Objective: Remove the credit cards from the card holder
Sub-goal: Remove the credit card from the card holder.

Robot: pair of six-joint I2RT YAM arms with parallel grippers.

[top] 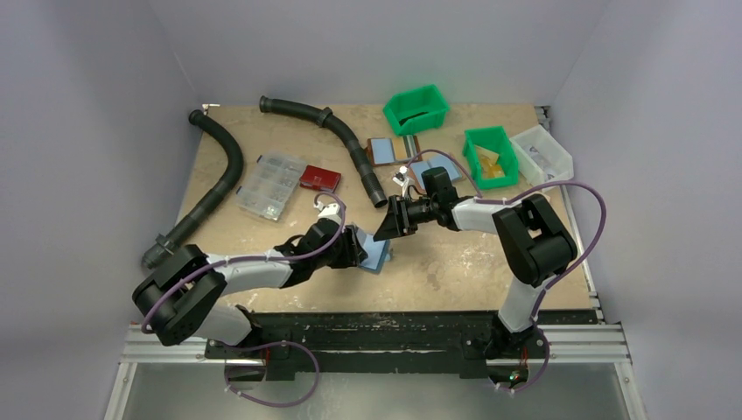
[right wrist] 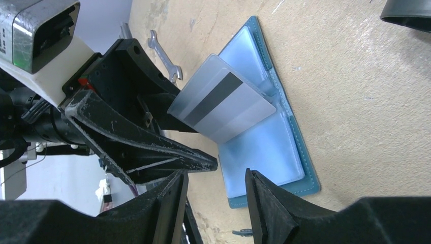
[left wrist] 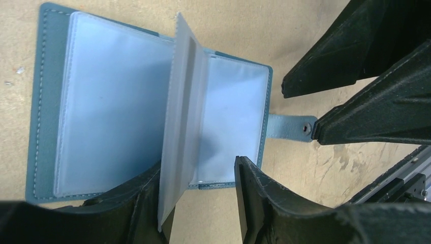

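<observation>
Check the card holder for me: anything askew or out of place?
One clear sleeve stands upright from the open card holder instead of lying flat, with a striped card inside. It rises between the left fingers, which are not closed on it. Nothing spilled or damaged.

Blue card holder (left wrist: pixel 114 117) lying open flat, striped card (right wrist: pixel 223 101) in upright clear sleeve (left wrist: pixel 178 127)

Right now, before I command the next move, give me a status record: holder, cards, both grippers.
card holder: open flat, light-blue pockets facing up
raised sleeve: stands up from the spine, a card's dark stripe showing through
snap tab: unfastened, lying flat beyond the holder's edge
left gripper: open, raised sleeve between its fingers, not pinched
right gripper: open, nothing between its fingers
cards removed: none seen beside the holder
</observation>
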